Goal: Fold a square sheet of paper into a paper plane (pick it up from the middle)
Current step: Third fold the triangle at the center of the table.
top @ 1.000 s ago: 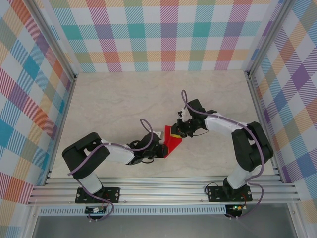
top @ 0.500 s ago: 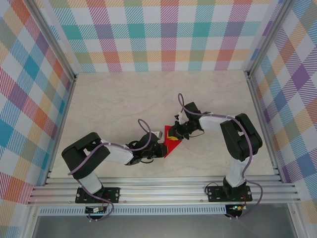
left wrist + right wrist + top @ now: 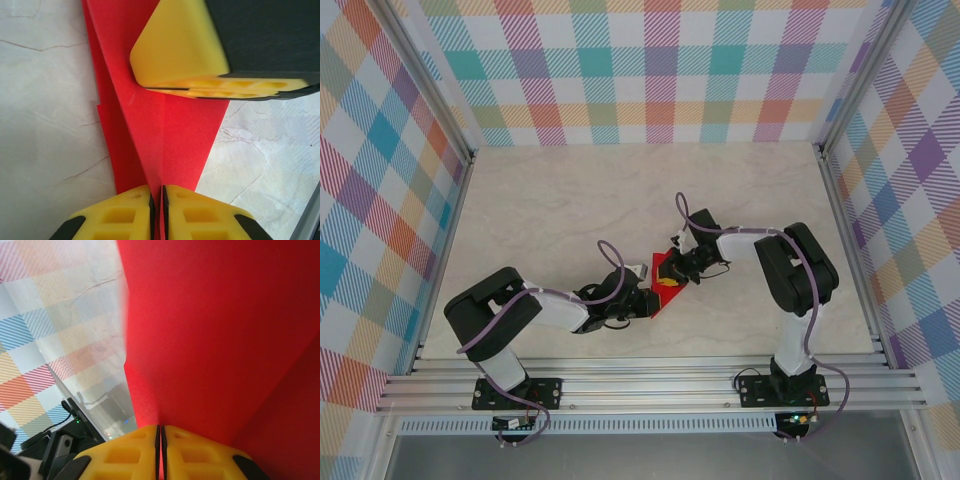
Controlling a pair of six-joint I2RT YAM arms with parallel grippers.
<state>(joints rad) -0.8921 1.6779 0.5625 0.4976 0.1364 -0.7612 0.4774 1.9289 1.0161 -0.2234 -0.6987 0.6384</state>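
Note:
The red paper plane (image 3: 661,266) lies mid-table between my two grippers, folded narrow with a centre crease (image 3: 165,125). My left gripper (image 3: 648,300) holds its near end. In the left wrist view the yellow jaws (image 3: 157,192) stand almost together with the raised crease pinched between them. My right gripper (image 3: 675,275) holds the paper from the far right side. Its yellow fingers (image 3: 175,50) rest on the sheet in the left wrist view. In the right wrist view its jaws (image 3: 160,432) are shut on a fold of the red paper (image 3: 215,340).
The marble table top (image 3: 570,200) is walled by checkered panels on three sides. Aluminium posts stand at the corners and a metal rail (image 3: 650,385) runs along the near edge, where both arm bases are bolted.
The right gripper has shifted a little left toward the left gripper, its elbow folding in. The red paper keeps about the same outline. The left arm has barely moved.

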